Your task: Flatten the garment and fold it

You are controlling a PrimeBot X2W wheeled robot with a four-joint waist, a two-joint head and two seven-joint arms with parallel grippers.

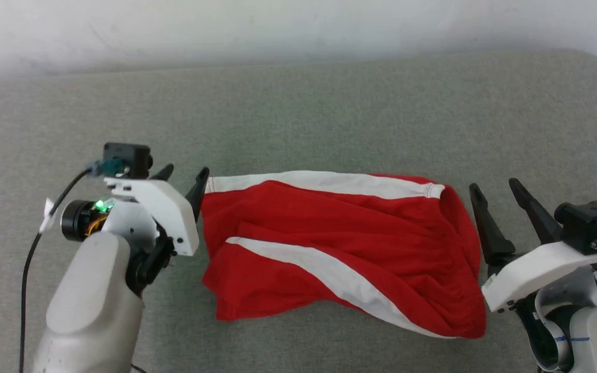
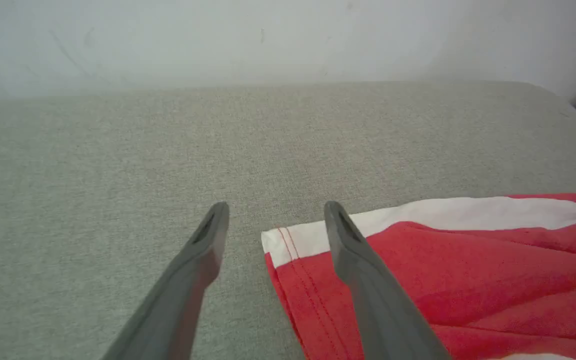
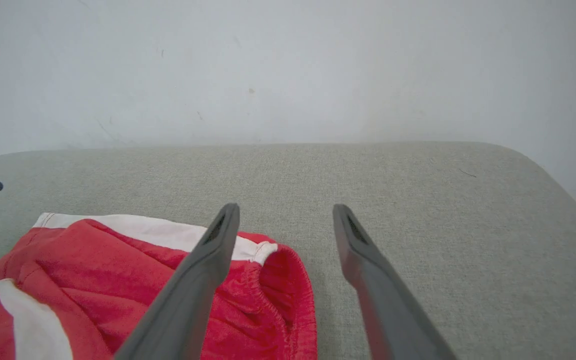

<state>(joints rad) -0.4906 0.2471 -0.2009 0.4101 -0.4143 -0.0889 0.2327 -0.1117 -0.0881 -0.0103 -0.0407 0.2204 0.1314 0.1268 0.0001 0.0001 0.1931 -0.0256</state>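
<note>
Pale, faintly scuffed wall (image 1: 298,26) closes off the back of the scene, and below it a broad tabletop (image 1: 298,114) covered in grey woven cloth, with a rounded far-right corner, takes up most of the head view.

On its near middle lies the garment (image 1: 340,243), red shorts turned sideways so that the long axis runs from left to right, straight between the two arms. It is not yet flat. The cloth is rumpled, one white stripe (image 1: 329,182) lies fairly straight along the far edge, and the other (image 1: 329,269) slants diagonally across the front. The gathered waistband (image 1: 464,233) bunches at the right end and the stitched leg hem (image 2: 288,240) sits at the left end.

The left gripper (image 1: 187,169) stands just beside the far hem corner, jaws well apart and holding nothing. In its wrist view one finger lies across the white stripe just in from that corner, though I cannot tell whether it touches. The right gripper (image 1: 493,184) stands just beside the waistband's far end, likewise spread wide and empty.

Each arm is about equally near its own end, so the flattening most likely turns on pinching those two far corners and drawing them apart along the shorts' length.
</note>
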